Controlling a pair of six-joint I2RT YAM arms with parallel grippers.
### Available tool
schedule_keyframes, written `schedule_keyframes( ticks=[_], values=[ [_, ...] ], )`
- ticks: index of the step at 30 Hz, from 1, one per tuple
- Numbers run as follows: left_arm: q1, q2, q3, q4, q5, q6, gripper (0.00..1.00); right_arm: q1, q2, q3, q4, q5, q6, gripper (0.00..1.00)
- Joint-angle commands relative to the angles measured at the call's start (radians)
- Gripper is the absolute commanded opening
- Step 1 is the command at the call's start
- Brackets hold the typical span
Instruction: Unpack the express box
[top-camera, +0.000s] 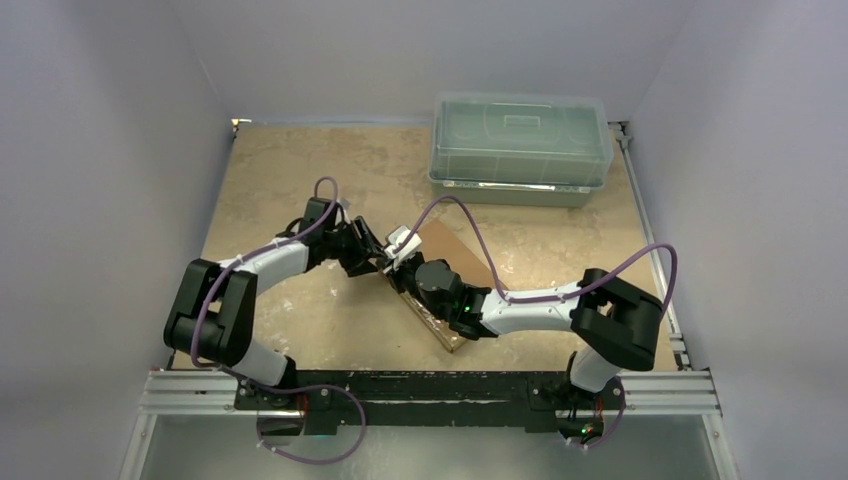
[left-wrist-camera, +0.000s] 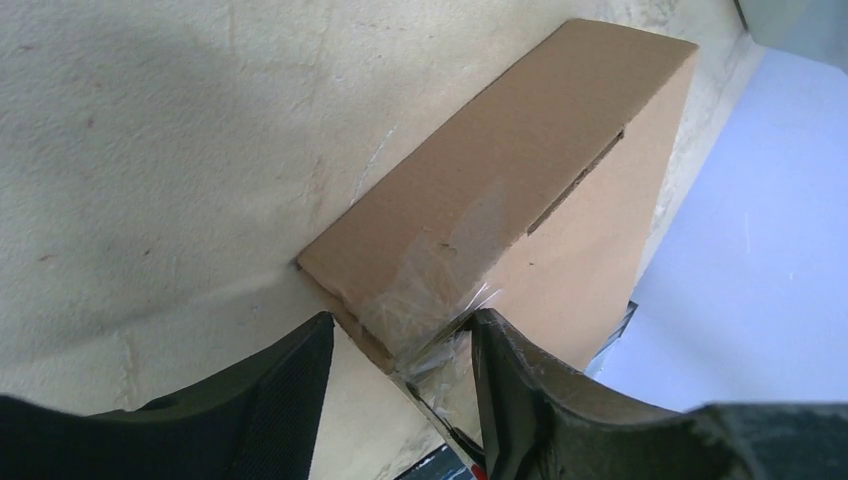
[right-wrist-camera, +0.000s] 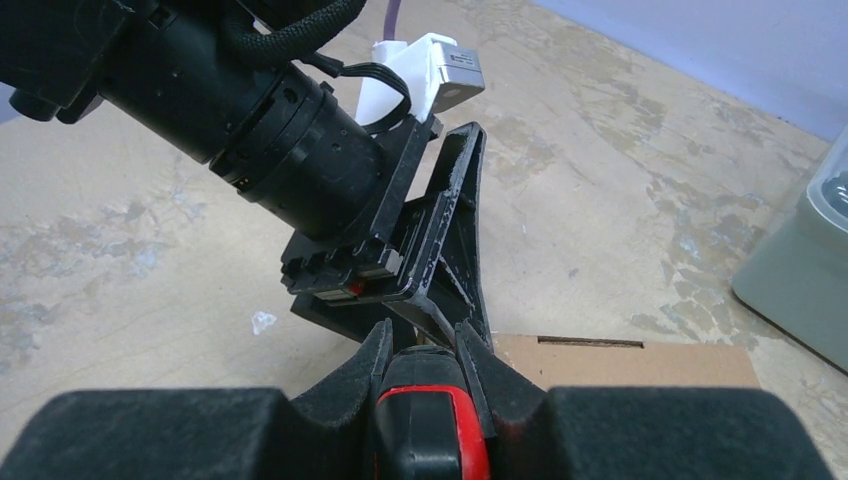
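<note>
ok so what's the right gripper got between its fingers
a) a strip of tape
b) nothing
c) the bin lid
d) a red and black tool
d, in the right wrist view the right gripper is closed around a red and black tool.

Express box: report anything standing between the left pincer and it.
Nothing visible does. The left pincer is open, its fingers either side of the taped corner of the express box. The right pincer, shut on a red-and-black tool, crowds that same corner.
</note>
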Motion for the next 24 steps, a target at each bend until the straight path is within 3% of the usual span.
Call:
schedule_keyframes(
  ticks=[1,8,24],
  values=[
    [0.001,0.041,0.022,0.023,-0.028,0.068,0.49,0.004,-0.047,0.002,-0.007,0.017,-0.051,0.0],
    [0.001,0.102,0.035,0.04,-0.075,0.113,0.37,0.007,-0.063,0.041,-0.163,0.027,-0.057,0.0],
    [0.003,0.162,0.085,0.027,-0.177,0.142,0.34,0.007,-0.136,0.004,-0.301,-0.034,0.029,0.0]
  ],
)
